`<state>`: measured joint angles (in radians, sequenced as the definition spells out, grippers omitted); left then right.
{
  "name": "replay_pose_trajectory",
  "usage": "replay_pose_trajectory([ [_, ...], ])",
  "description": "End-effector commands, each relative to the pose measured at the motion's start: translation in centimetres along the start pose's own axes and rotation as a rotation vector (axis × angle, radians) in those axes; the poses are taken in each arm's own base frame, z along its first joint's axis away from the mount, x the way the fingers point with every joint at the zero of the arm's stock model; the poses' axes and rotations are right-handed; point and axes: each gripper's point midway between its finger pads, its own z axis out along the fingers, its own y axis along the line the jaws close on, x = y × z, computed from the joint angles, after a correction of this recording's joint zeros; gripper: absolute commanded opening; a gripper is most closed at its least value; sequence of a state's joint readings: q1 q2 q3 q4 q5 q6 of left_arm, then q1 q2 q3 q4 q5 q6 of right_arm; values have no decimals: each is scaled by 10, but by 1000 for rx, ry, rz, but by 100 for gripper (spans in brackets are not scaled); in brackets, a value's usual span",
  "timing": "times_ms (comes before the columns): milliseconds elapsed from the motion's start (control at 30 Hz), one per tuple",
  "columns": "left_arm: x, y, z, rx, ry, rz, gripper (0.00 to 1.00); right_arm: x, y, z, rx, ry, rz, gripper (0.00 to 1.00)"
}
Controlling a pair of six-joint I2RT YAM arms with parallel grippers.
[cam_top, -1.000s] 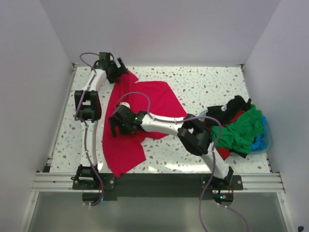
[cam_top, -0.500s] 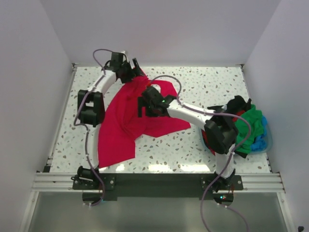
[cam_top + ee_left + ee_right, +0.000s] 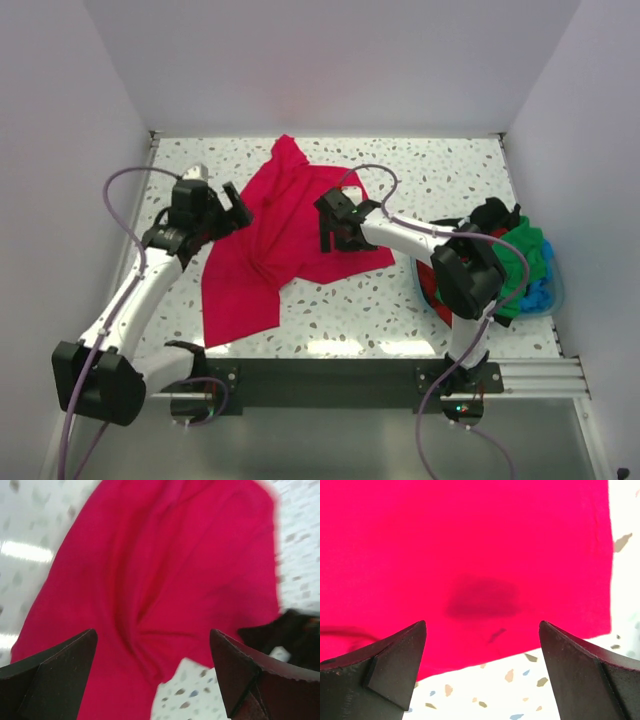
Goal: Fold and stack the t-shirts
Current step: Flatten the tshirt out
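Observation:
A crimson-red t-shirt (image 3: 280, 235) lies spread and wrinkled on the speckled table, from the back middle down to the front left. My left gripper (image 3: 232, 207) is open and empty, hovering at the shirt's left side; its wrist view shows the red shirt (image 3: 165, 580) below wide-apart fingers. My right gripper (image 3: 330, 225) is open and empty above the shirt's right part; its wrist view shows a flat shirt edge (image 3: 470, 570) on the table. Green (image 3: 510, 265), black (image 3: 480, 222) and red shirts are heaped at the right.
A light blue round basket (image 3: 545, 290) holds the heap of shirts at the table's right edge. White walls close in the table on the left, back and right. The black frame rail (image 3: 330, 375) runs along the front.
My left gripper has risen from the shirt's top and swung toward the front. My right gripper moved right. The shirt stayed on the table.

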<state>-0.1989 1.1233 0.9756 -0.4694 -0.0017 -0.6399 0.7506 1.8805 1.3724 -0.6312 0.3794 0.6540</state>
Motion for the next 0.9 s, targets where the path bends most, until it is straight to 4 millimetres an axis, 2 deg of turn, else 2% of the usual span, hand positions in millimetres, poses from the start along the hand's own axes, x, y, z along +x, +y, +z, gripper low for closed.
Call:
replay_pose_trajectory([
  [0,72,68,4,-252,175,-42,100,5,-22,6,91,16,-3,99],
  [33,88,81,5,-287,201,-41,100,4,-18,7,65,2,7,99],
  [67,95,88,7,-305,209,-41,100,5,-16,8,53,2,10,99],
  [200,128,108,26,-365,317,-31,100,15,-23,20,88,32,8,99],
  [333,146,118,51,-404,400,-21,100,19,-37,29,129,50,29,99],
  [367,139,116,58,-409,393,-22,100,20,-36,31,114,62,40,99],
  [433,141,123,70,-445,419,-3,100,18,-41,40,104,72,68,99],
  [467,127,122,78,-457,391,-1,100,19,-41,43,94,83,77,99],
  [500,129,128,86,-477,411,11,100,14,-44,47,91,86,92,99],
  [567,117,131,99,-486,400,-3,100,13,-45,57,92,99,87,99],
  [600,107,129,112,-481,393,0,100,2,-45,59,86,88,102,99],
  [667,100,131,123,-494,397,-6,100,-2,-45,69,82,95,95,99],
  [700,88,127,136,-481,373,10,100,-13,-44,71,65,84,112,99],
  [767,74,122,148,-469,349,14,100,-23,-48,81,65,79,113,99],
  [800,77,126,156,-483,378,17,100,-39,-45,82,57,54,122,99],
  [833,48,112,169,-457,334,6,100,-44,-47,84,68,56,112,99],
  [867,41,107,175,-448,341,0,100,-59,-45,90,67,42,119,99],
])
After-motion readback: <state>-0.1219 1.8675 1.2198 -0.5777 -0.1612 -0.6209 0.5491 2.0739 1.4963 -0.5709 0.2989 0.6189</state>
